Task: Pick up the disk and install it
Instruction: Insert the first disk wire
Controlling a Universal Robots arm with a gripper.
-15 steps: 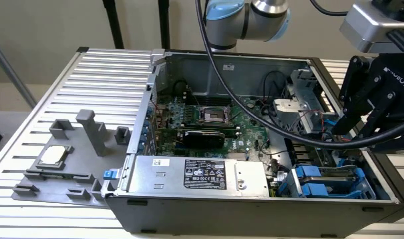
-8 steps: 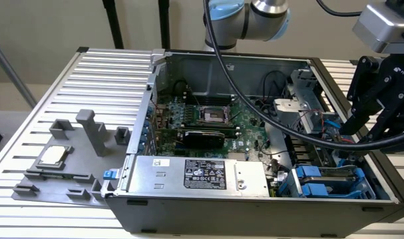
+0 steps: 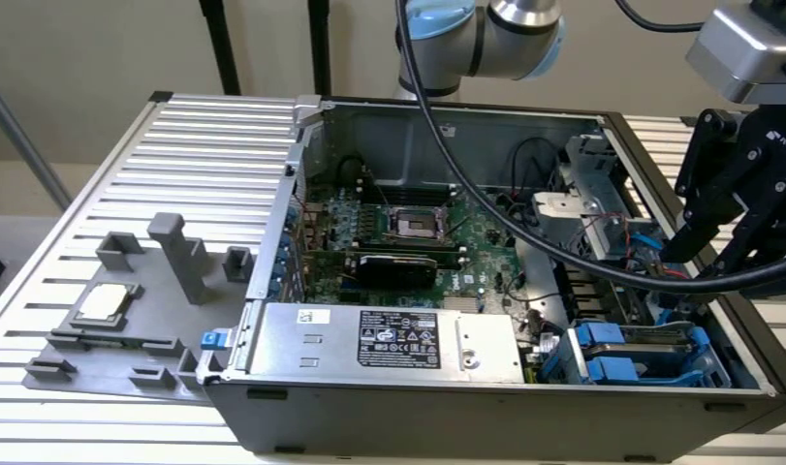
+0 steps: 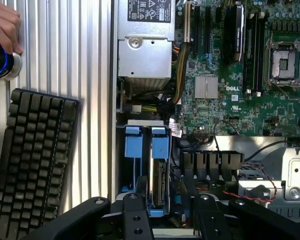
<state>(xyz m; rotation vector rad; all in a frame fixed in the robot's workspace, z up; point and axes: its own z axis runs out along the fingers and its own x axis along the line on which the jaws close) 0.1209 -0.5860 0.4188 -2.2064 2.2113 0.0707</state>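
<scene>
At the left of the exterior view a grey fixture [image 3: 134,320] is seen on the slatted desk [image 3: 211,136], with a small square chip [image 3: 105,302] set in it. Further right, the open computer case [image 3: 496,407] is laid on its side, and the power supply [image 3: 386,341] with its black label is mounted along the near wall.

The disk [image 3: 644,336] is found in the lower right of that frame. It is stood on edge between its blue rails inside the drive cage [image 3: 703,363], beside a second blue carrier. Its long axis is run roughly left to right along the near wall of the case, so it is judged to be seated in its bay already.

The end effector [image 3: 706,262] is hung at the right edge of the frame, just above the cage. The disk is thus placed below it and slightly to the left.

In the wrist view the disk [image 4: 160,181] is shown thin edge on, lined up within the gap of the end effector [image 4: 168,212]. The fingers are spread apart and released; nothing is gripped, and no contact with the disk can be made out.
</scene>
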